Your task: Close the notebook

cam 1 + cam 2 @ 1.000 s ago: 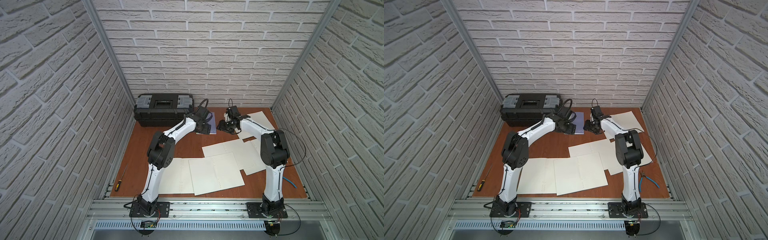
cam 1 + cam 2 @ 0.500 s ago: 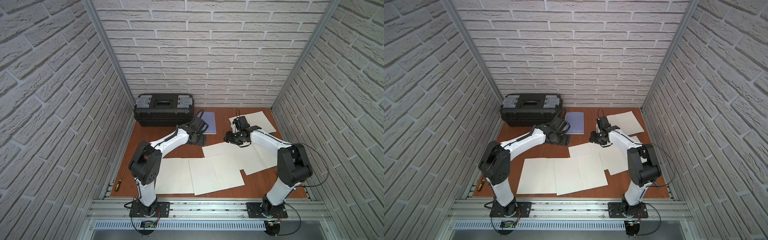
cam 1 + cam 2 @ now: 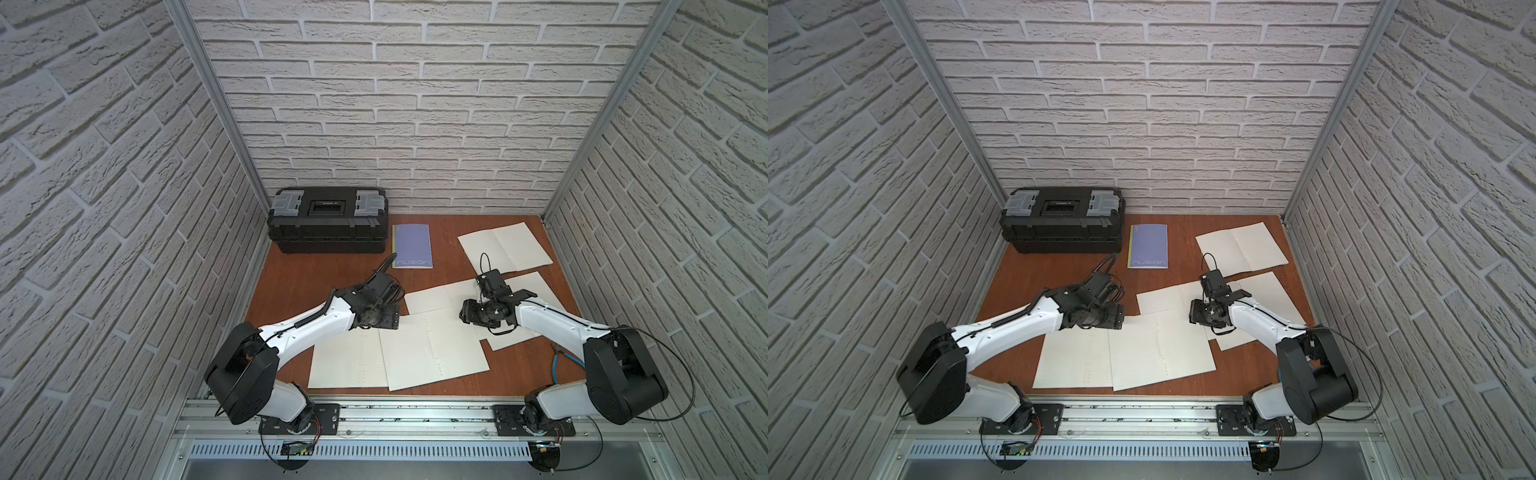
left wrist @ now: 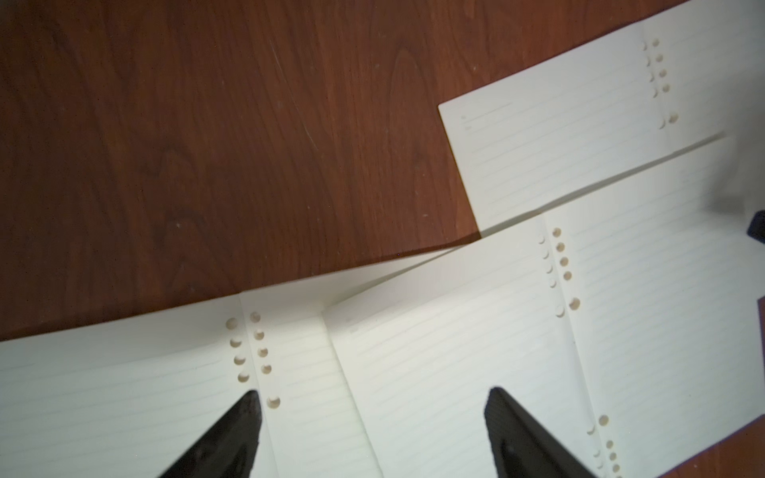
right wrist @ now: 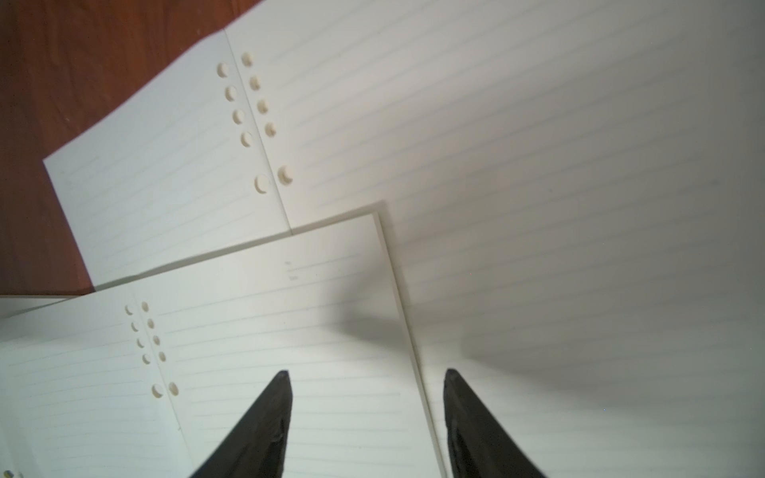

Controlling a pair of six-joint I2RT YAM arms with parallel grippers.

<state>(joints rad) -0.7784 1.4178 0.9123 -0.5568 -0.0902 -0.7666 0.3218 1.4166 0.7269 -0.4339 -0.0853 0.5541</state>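
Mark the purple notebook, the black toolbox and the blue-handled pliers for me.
purple notebook [image 3: 412, 245]: in a top view, middle of its closed cover.
black toolbox [image 3: 328, 204]: in a top view, centre of the lid.
blue-handled pliers [image 3: 556, 368]: in a top view, on a blue handle.

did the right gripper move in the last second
Yes. The right gripper has pulled back from beside the purple notebook toward the robot's base, now over the open sheets.
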